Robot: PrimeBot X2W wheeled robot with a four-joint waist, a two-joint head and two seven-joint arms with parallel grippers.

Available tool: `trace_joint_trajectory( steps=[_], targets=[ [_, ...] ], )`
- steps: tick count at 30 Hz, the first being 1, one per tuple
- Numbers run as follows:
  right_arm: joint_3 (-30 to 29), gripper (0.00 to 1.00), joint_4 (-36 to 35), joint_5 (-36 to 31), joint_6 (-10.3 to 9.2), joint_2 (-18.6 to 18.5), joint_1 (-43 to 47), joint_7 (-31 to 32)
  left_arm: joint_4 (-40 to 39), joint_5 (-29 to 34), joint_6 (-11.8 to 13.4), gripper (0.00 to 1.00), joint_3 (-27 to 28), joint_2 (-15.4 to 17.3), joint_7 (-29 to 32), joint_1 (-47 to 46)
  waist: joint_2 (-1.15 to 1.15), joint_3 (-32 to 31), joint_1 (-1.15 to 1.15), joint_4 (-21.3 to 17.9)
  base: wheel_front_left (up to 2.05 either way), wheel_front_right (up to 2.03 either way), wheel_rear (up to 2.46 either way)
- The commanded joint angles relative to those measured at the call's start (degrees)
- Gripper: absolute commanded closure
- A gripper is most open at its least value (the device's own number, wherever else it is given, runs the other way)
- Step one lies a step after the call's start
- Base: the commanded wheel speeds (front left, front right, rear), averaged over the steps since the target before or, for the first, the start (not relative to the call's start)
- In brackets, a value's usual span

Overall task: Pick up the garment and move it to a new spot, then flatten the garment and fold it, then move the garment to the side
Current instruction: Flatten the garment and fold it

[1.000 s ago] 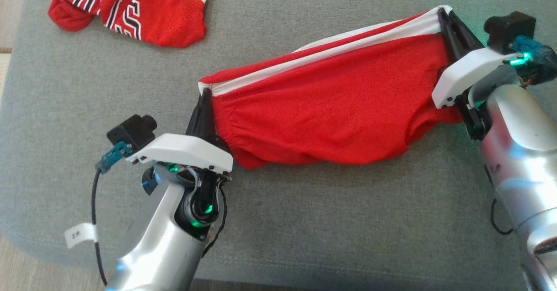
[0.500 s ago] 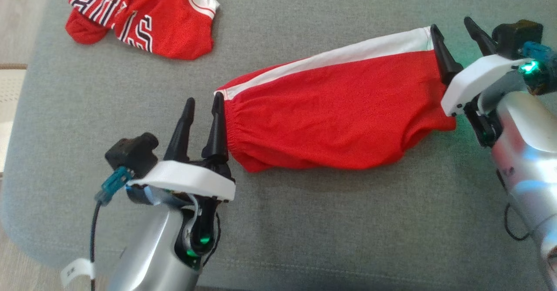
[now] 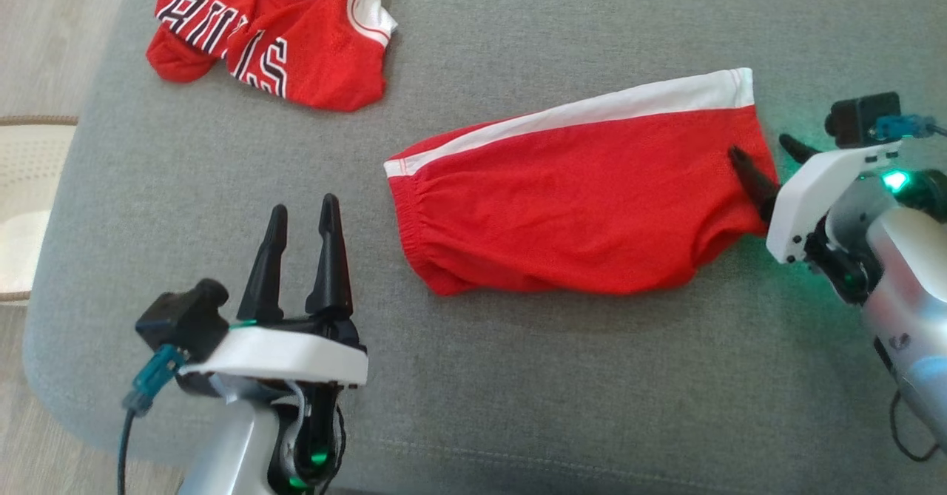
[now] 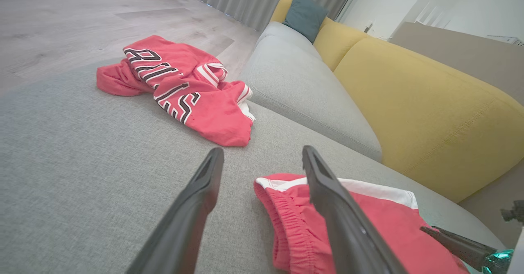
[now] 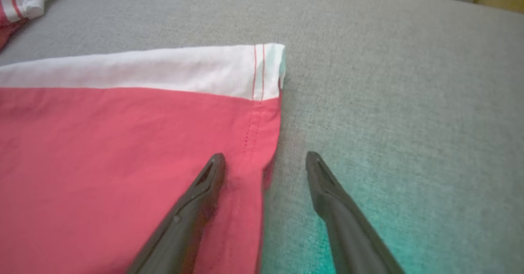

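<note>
Red shorts with a white side stripe (image 3: pixel 577 206) lie spread flat on the grey sofa cushion (image 3: pixel 518 376), elastic waistband toward the left. My left gripper (image 3: pixel 303 210) stands open, apart from the waistband and a little to its left; in the left wrist view the waistband (image 4: pixel 286 220) shows in the gap between the fingers. My right gripper (image 3: pixel 762 151) is open at the hem end, one finger (image 5: pixel 196 200) over the red cloth (image 5: pixel 123 163) and the other over bare cushion. Nothing is held.
A red jersey with dark lettering (image 3: pixel 274 32) lies crumpled at the cushion's far left. A yellow sofa back (image 4: pixel 409 102) and a teal pillow (image 4: pixel 305 14) stand beyond. The cushion's edge drops to wooden floor (image 3: pixel 44 36) on the left.
Both grippers let go of the shorts, which went from stretched between them to lying slack on the cushion. Both arms pulled back toward me. The camera also shifted.
</note>
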Motion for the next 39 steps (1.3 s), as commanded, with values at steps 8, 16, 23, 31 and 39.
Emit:
trace_joint_trajectory(
  steps=[8, 16, 23, 31, 39],
  targets=[
    [1.6, 0.13, -2.36, 4.31, -0.05, -0.92, 1.71, 5.63, -3.36, 0.47, 0.53, 0.0, 2.63, 0.48, -0.7, 0.28, 0.0, 0.32, 0.0, 1.2, 0.0, 0.0, 0.0],
    [1.96, 1.0, -2.49, 6.3, -0.05, -0.61, 1.96, 6.88, -3.53, 1.11, 0.66, 0.0, 3.21, 0.58, -0.7, 0.56, 0.0, -0.69, 0.0, 0.47, 0.0, 0.0, 0.0],
    [0.64, 1.0, -3.5, 6.53, -0.05, -1.86, 2.42, 3.01, -3.44, 3.84, 0.52, 0.0, 2.55, 2.0, -0.7, 0.34, 0.0, -2.56, 0.0, -3.41, 0.0, 0.0, 0.0],
    [-1.22, 1.0, -8.01, 5.55, -0.05, -6.25, 5.35, 1.65, -2.92, 4.64, 0.4, 0.0, 1.8, 2.66, -0.49, 0.21, 0.0, -4.11, 0.0, -10.51, 0.0, 0.0, 0.0],
    [-4.96, 1.0, -11.77, 4.14, -0.05, -6.95, 8.0, 2.88, -2.62, 4.91, 0.24, 0.0, 0.51, 2.68, 0.13, -0.27, 0.0, -3.73, 0.0, -15.41, 0.0, 0.0, 0.0]
  ],
)
